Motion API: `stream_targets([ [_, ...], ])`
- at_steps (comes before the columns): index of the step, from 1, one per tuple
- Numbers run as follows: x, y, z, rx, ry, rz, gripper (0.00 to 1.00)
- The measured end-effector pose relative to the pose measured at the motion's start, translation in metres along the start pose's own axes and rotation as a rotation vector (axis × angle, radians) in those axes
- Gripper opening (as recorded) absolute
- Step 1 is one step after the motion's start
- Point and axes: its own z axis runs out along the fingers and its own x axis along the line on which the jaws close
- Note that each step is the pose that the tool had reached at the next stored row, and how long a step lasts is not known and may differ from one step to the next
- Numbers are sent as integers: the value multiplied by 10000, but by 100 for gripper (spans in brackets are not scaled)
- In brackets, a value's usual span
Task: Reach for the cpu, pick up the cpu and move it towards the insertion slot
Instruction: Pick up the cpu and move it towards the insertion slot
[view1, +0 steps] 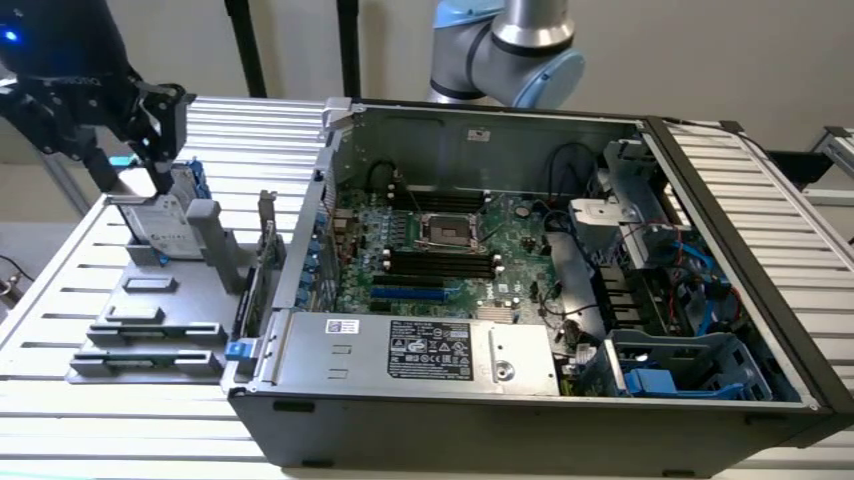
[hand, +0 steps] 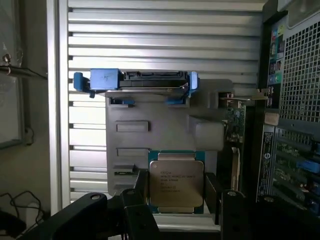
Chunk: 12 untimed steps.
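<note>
A slatted metal bench carries an open grey steel case. Outside the case lies a grey moulded tray, the black claw above it; inside the case sits the square, silver-framed slot. The claw pinches the flat, shiny square cpu.

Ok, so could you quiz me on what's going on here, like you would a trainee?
1. True or false: the claw hangs inside the computer case.
2. In the wrist view, what lies between the claw's two prongs? A) hard drive B) cpu C) cable
3. What carries the insertion slot?

Key:
1. False. It hangs over the grey holder, outside the case.
2. B.
3. The green motherboard inside the case.
</note>
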Motion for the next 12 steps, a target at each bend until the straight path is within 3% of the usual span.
stream_targets([
  [5,-227,-1,-132,-1,9,-1,54],
  [12,-541,-3,-225,-17,13,-1,54],
])
